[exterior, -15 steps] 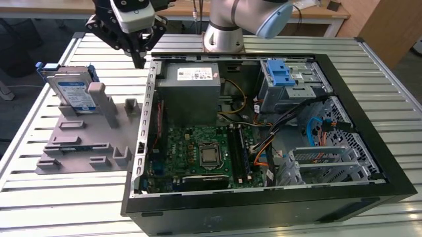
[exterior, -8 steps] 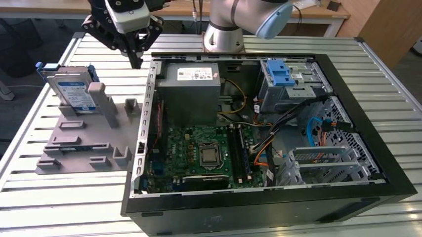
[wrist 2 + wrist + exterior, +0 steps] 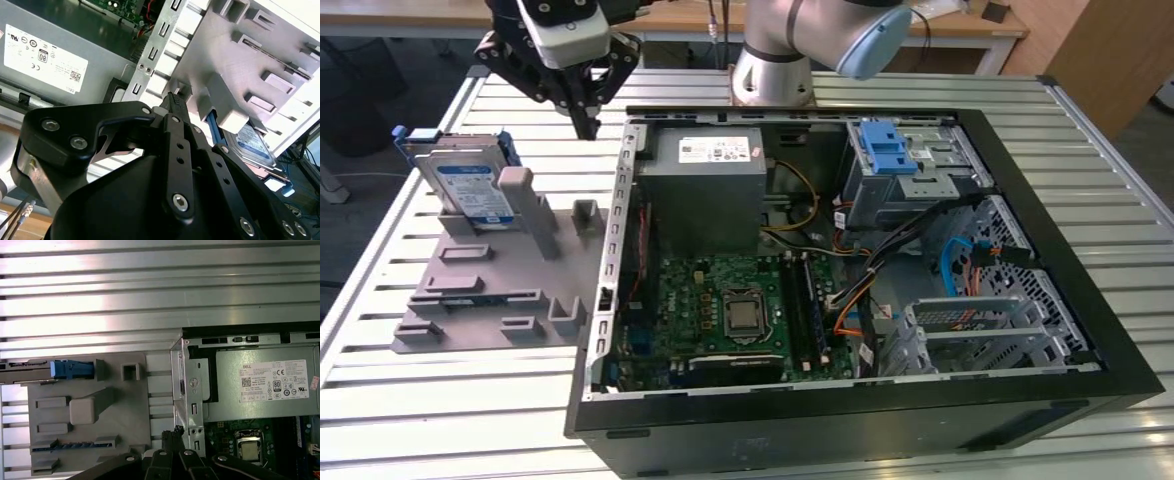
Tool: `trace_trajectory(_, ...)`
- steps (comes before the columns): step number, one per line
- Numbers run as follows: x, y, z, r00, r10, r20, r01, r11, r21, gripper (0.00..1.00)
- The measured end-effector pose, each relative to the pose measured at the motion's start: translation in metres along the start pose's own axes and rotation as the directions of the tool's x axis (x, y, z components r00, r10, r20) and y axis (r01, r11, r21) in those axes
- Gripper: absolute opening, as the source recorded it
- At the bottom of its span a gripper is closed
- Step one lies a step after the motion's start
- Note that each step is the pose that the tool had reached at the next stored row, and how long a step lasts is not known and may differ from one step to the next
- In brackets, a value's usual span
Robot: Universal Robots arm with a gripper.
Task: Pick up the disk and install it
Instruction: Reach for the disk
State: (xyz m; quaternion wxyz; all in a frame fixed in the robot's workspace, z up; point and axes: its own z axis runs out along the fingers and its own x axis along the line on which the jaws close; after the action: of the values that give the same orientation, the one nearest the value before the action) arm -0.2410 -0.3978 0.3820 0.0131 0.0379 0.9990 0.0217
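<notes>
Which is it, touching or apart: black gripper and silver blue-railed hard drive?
Apart. Exterior view shows bare table slats between black gripper and silver hard drive.

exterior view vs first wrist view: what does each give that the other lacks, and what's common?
Exterior view adds: the drive cage with its blue latch, the labelled face of the disk standing upright in the grey fixture, and the arm's base. First wrist view adds: a look straight down on the disk's thin edge and a blue strip in a fixture slot. Both share: disk, fixture, power supply, processor socket, and the gripper, shut, empty, apart from the disk.
</notes>
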Motion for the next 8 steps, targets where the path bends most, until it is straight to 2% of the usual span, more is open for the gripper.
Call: trace_trajectory(8, 0.0092, -0.0005, 0.0007, 1.0, 0.0, 0.0, 0.0, 1.0, 0.0, 0.11)
